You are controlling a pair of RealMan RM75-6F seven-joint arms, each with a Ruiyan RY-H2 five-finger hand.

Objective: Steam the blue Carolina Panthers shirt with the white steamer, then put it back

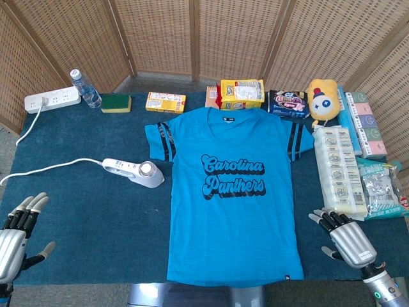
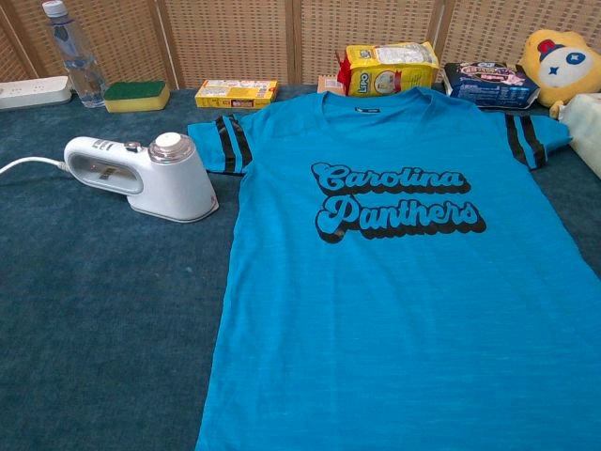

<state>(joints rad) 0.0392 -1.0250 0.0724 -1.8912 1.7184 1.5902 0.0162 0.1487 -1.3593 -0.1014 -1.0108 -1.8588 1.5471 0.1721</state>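
Hands (image 1: 16,233) empty — bottle (image 1: 85,88) beyond steamer (image 1: 134,171)

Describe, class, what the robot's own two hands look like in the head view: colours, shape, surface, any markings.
Both are human-shaped metal hands. The left hand and right hand each have a silver-grey ribbed back, dark jointed fingers and pale fingertips. Below the right hand, a silver wrist shows a small green-lit ring. No cables or sleeves are visible. Neither hand shows in the chest view.

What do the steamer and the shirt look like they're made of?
Steamer: apparently hard plastic, smooth glossy white shell with a light sheen and molded edges. Shirt: seemingly thin knit fabric, matte heathered blue, lying flat and limp on the table.
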